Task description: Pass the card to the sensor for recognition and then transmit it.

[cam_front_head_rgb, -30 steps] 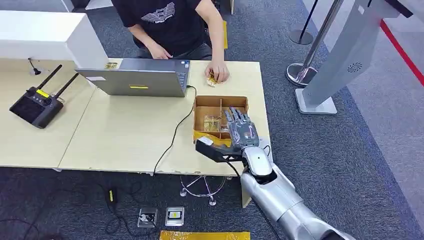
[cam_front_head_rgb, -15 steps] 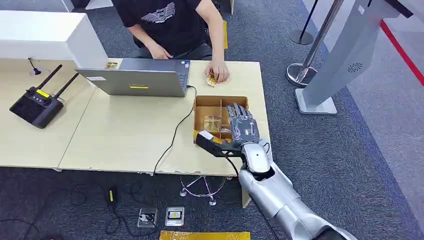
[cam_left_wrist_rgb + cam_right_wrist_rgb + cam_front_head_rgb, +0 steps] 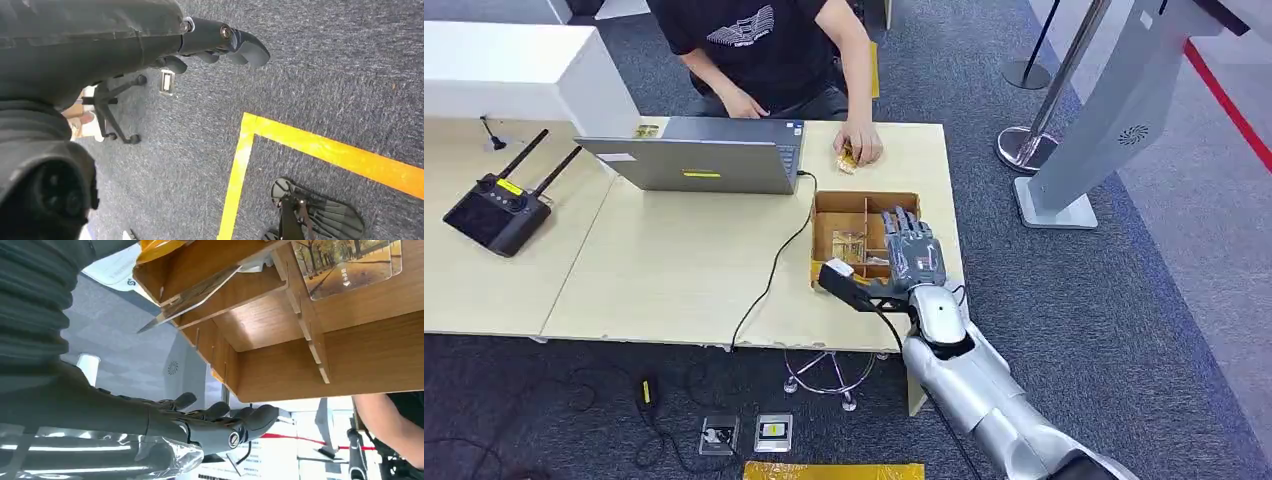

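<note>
A wooden box (image 3: pixel 864 206) with dividers stands at the table's right end. A card printed with autumn trees (image 3: pixel 849 245) lies in one of its compartments, and it shows close in the right wrist view as the tree card (image 3: pixel 345 265). A second card (image 3: pixel 195 294) leans on a divider in the box (image 3: pixel 310 370). My right hand (image 3: pixel 911 256) hovers over the box's near right part, fingers (image 3: pixel 220 415) stretched out and holding nothing. My left hand (image 3: pixel 215 42) hangs over the carpet, holding nothing. A grey-white sensor stand (image 3: pixel 1124 120) rises on the floor to the right.
A person sits at the table's far side, one hand (image 3: pixel 861 148) resting on a small yellow item. A laptop (image 3: pixel 694 155) with a black cable, and a black controller (image 3: pixel 499 215), lie to the left. A stanchion base (image 3: pixel 1024 145) stands beside the sensor stand. Yellow tape (image 3: pixel 300 150) marks the floor.
My right hand has moved a little forward, further over the wooden box. The person and the table's other things have stayed put.
</note>
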Robot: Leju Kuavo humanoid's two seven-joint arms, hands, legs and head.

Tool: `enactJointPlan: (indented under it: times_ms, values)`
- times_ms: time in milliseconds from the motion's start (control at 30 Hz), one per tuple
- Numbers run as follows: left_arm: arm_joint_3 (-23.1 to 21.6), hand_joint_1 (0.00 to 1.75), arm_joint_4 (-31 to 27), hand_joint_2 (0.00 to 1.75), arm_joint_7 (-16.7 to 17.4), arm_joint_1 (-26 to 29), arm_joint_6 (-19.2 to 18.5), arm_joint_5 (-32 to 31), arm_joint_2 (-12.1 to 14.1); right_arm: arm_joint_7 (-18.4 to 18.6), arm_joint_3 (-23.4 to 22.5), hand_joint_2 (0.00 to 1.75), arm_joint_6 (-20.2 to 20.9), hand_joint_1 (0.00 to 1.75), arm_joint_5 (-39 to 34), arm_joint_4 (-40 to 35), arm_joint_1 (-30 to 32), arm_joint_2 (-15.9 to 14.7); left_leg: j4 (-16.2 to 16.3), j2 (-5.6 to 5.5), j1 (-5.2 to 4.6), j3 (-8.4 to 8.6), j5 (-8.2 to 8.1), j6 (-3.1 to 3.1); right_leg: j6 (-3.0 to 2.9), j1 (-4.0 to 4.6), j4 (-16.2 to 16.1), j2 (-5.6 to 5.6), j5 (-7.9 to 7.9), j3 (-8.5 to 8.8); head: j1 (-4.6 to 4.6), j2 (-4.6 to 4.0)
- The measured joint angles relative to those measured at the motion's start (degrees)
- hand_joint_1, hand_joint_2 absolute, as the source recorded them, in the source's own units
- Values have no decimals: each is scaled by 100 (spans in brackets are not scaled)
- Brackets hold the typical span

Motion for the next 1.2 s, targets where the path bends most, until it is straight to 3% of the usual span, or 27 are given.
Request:
enactJointPlan:
  times_ms: [567,600,667,700,833,867,900,933,967,1000,1033,1067,1200]
  values:
    - [0,0,0,0,0,0,-17,-28,7,-11,-160,175,-112,0,-44,44,-34,22,0,0,0,1,0,0,0,0,0,1,0,0,0,0]
    - [0,0,0,0,-2,1,-20,-48,7,-13,-177,175,-111,164,-52,44,-33,17,0,0,0,1,0,0,0,0,0,1,0,0,0,0]
    - [0,0,0,0,-4,0,-28,-81,9,-13,-179,175,-109,145,-72,44,-31,11,0,0,0,1,0,0,0,0,0,1,0,-1,0,0]
    - [0,0,0,0,-18,0,-48,-96,11,-7,-179,175,-100,175,-83,46,-30,7,0,1,0,1,0,0,0,0,0,1,0,-2,0,0]
    - [-2,0,0,0,-133,2,-199,-212,72,94,-179,175,123,175,-308,-22,71,-162,1,-1,0,0,0,0,0,0,-1,-4,0,0,0,0]
    - [-2,0,0,0,-142,10,-212,-225,96,116,-179,175,173,162,-354,-66,115,-221,1,-1,0,-1,0,0,0,0,-1,-3,0,-1,2,0]
    - [-2,0,0,0,-159,16,-219,-240,120,118,-179,175,205,42,-395,-107,146,-275,1,2,0,-1,0,0,0,-1,-1,0,0,-2,2,0]
    - [-2,0,0,0,-184,19,-223,-251,138,120,-179,175,227,0,-415,-131,168,-315,1,9,-1,0,-1,0,0,-1,-1,5,0,-2,-2,0]
    - [-2,0,0,0,-192,16,-225,-260,153,122,-179,175,249,0,-426,-164,182,-346,1,13,-1,1,-1,0,0,-1,-1,6,0,-3,0,0]
    - [-2,0,0,0,-201,11,-236,-262,159,127,-177,0,269,0,-428,-190,193,-369,1,13,-1,2,-1,0,0,-1,-1,5,0,-3,0,0]
    - [-2,0,0,0,-208,10,-243,-262,166,151,-175,0,278,0,-428,-221,204,-398,1,12,-1,3,-1,0,0,-1,-1,5,0,-2,0,0]
    - [-4,0,0,0,-208,11,-258,-262,168,173,-173,175,295,0,-428,-262,217,-415,1,12,0,2,0,0,0,0,-1,5,0,-2,0,0]
    - [-4,0,0,0,-208,14,-267,-262,186,238,-173,175,343,0,-452,-400,273,-496,1,12,0,2,0,0,0,0,0,5,0,-2,0,0]
